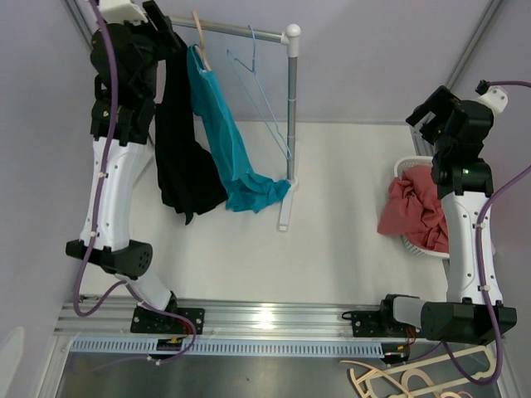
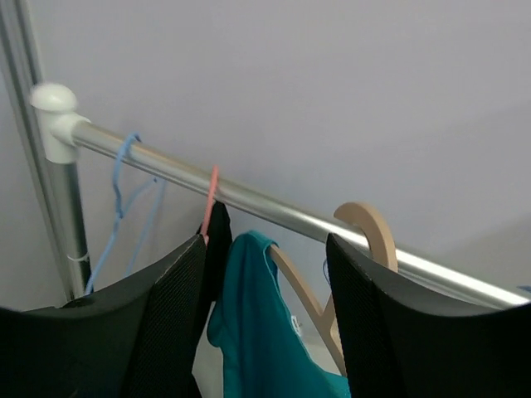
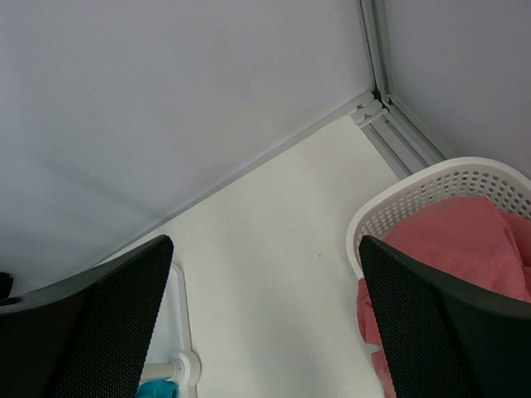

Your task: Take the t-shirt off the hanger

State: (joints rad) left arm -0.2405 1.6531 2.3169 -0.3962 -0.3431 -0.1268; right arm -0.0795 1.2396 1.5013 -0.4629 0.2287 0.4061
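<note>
A teal t-shirt (image 1: 222, 137) hangs from a wooden hanger (image 1: 199, 37) on the metal rail (image 1: 232, 29), and its lower end lies on the table. In the left wrist view, the teal t-shirt (image 2: 257, 332) drapes over one arm of the wooden hanger (image 2: 369, 228). A black t-shirt (image 1: 178, 141) hangs beside it on a pink hanger (image 2: 211, 191). My left gripper (image 1: 170, 37) is open and empty just in front of the rail, with the teal collar showing between its jaws (image 2: 265, 245). My right gripper (image 1: 427, 116) is open and empty, raised beside the basket; the wrist view (image 3: 265, 245) shows bare table between its jaws.
An empty blue wire hanger (image 1: 265, 99) hangs near the rail's right end by the upright post (image 1: 292, 108). A white basket (image 1: 408, 166) holding red cloth (image 1: 415, 211) stands at the right. Wooden hangers (image 1: 415, 381) lie below the front rail.
</note>
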